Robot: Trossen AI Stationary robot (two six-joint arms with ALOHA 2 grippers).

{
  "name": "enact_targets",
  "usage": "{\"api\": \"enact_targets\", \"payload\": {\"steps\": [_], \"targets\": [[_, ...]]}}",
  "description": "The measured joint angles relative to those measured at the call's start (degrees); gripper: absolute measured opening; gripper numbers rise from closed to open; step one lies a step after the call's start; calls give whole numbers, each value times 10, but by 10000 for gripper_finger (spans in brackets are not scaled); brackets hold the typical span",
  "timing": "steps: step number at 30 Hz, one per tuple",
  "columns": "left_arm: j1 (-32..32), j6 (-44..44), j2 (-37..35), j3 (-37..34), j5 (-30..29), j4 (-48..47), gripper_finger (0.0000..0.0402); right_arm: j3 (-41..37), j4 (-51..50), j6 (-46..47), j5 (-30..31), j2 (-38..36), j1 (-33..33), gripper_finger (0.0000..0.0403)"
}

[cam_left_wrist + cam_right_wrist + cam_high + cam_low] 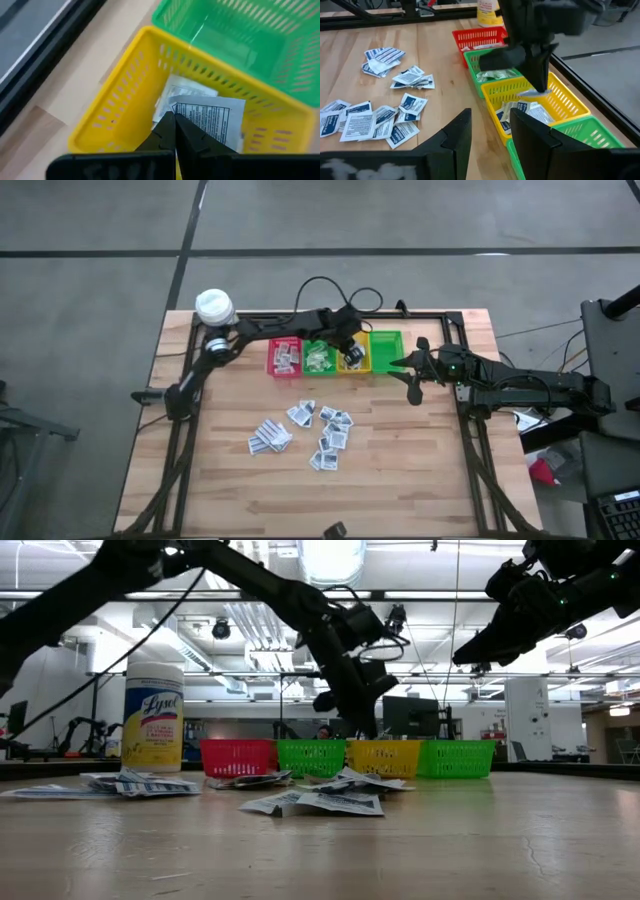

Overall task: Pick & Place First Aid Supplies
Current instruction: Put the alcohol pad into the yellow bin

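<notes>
- Left gripper (174, 131) hangs over the yellow bin (117, 107), fingers pressed together; whether a thin packet is pinched between them is hard to tell
- Under it, white packets (212, 117) with black print lie inside the yellow bin
- Right gripper (414, 372) hovers above the table (400, 470) just beside the far green bin (386, 350), fingers apart, holding nothing
- Four bins stand in a row: red bin (284, 358), green bin (320, 358), yellow, green; the red and the near green hold sachets too
- Loose sachets (325, 435) lie scattered on the table in front of the bins
- A wipes tub (153, 716) stands at the table's far left corner, beside the red bin
</notes>
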Motion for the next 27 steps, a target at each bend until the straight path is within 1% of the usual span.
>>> {"api": "enact_targets", "payload": {"steps": [4,11,17,21,27], "targets": [[-1,4,27,30,0,-39,0,0,0,0,0,0,0,128],[-2,1,35,31,2,-46,0,0,-1,7,0,0,0,136],[-2,-3,35,30,2,-46,6,0,-1,8,0,0,0,133],[-2,1,35,28,2,-46,37,0,-2,8,0,0,0,133],[-2,7,34,28,-2,-46,120,0,-2,8,0,0,0,139]]}}
